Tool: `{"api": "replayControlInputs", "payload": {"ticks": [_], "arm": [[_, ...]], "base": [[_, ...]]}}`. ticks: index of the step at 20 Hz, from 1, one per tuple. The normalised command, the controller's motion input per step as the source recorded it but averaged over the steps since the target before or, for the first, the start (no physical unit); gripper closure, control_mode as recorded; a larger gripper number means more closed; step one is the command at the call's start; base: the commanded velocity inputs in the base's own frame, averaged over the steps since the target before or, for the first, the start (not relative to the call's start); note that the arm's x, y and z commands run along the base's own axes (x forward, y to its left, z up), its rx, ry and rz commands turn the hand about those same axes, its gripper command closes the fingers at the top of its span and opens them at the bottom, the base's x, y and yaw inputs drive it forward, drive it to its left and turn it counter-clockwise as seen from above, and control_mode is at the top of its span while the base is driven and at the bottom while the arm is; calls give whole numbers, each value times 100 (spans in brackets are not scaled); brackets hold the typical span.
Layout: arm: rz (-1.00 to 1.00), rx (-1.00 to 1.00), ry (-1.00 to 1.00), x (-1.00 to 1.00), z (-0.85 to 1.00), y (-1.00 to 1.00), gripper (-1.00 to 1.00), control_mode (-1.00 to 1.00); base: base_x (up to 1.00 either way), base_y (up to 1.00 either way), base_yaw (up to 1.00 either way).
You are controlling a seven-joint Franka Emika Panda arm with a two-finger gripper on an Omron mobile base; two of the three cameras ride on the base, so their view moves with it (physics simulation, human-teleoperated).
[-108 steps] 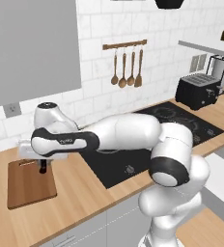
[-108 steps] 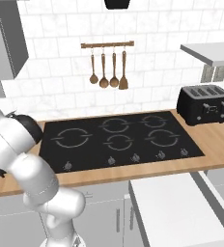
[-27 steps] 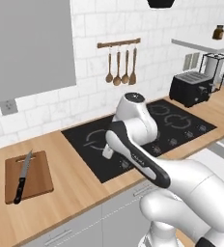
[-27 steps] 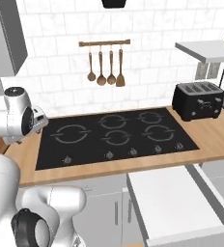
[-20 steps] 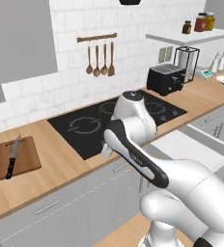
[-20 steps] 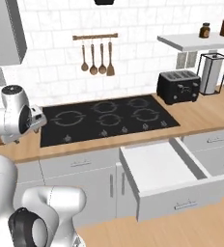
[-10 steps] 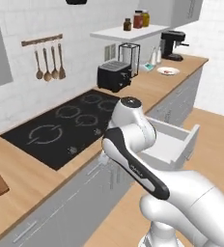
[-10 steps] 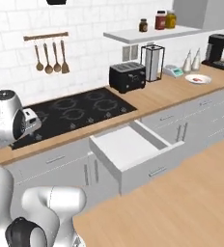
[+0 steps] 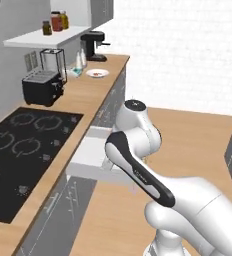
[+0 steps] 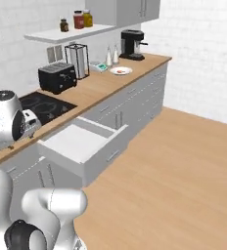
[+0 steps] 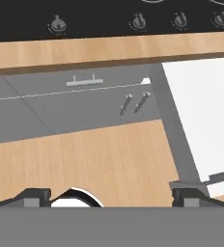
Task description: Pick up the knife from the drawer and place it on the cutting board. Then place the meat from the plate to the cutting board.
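In the hand view the pincer (image 11: 111,195) sits at the bottom edge with its two dark tips spread wide apart and nothing between them, looking across wood floor at grey cabinet fronts. The drawer (image 11: 201,120) stands pulled out at the right of that frame, its white inside bare where it can be seen. The same drawer (image 10: 81,144) lies at the centre left of the right base view, jutting from under the wooden surface (image 10: 103,88), and in the left base view it (image 9: 90,157) is in the middle of the frame, partly behind the white arm. The black cooktop (image 9: 18,155) fills the left side of the left base view, with a black toaster (image 9: 42,87) beyond it in the upper left. Farther along the surface, a white plate (image 9: 97,73) carries a small reddish speck, the meat (image 9: 97,73), too small to make out in detail; in the right base view the plate (image 10: 121,71) lies in the upper middle, just beside a black coffee machine (image 10: 132,45). Jars (image 10: 82,19) stand on a shelf above.
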Motion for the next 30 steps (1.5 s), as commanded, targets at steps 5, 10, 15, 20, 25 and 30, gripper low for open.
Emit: {"api": "replayControlInputs", "payload": {"ticks": [5, 10, 15, 20, 25, 30], "arm": [[0, 0, 0, 0, 0, 0, -100, 100], [0, 0, 0, 0, 0, 0, -100, 100], [0, 0, 0, 0, 0, 0, -100, 100], [0, 0, 0, 0, 0, 0, -100, 100], [0, 0, 0, 0, 0, 0, -100, 100], [0, 0, 0, 0, 0, 0, -100, 100]], "base": [[0, -32, -63], [0, -50, -53], [27, -33, -35], [96, -1, -1], [100, 0, 0], [100, 0, 0]]}}
